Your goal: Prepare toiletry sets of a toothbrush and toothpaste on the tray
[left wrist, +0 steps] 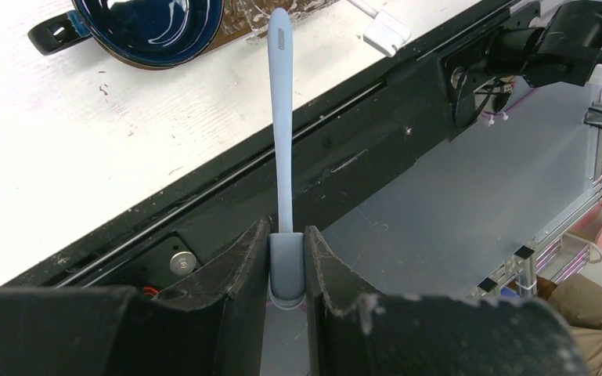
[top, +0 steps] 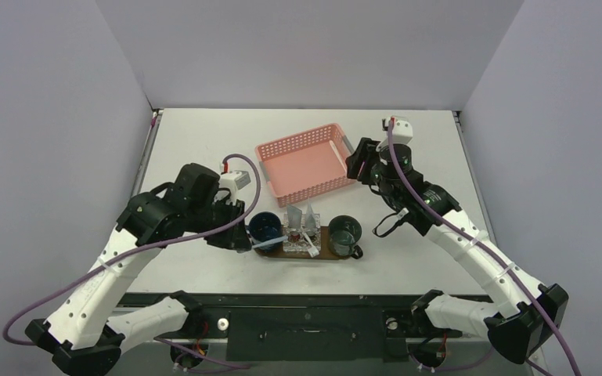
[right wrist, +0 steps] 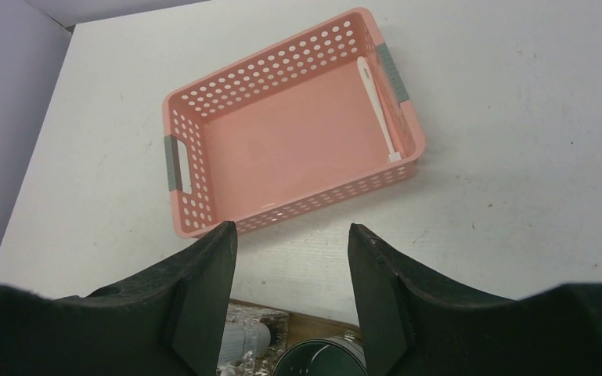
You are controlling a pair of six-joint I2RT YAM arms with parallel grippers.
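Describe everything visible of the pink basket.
The basket is pink plastic, rectangular, with hole-dotted walls, a plain floor and a grey grip at each short end. It sits upright on the white table. Inside, only a white toothbrush lies along one short wall. The open right pincer hovers near it, not touching.

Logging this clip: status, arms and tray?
Left gripper, jaws shut on blue toothbrush, near tray. Right gripper, jaws open, near pink basket holding white toothbrush. Nothing blocking.

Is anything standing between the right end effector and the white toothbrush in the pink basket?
Nothing visible does. The white toothbrush lies uncovered in the pink basket, before the open right end effector; only the basket wall close beside it might crowd a finger.
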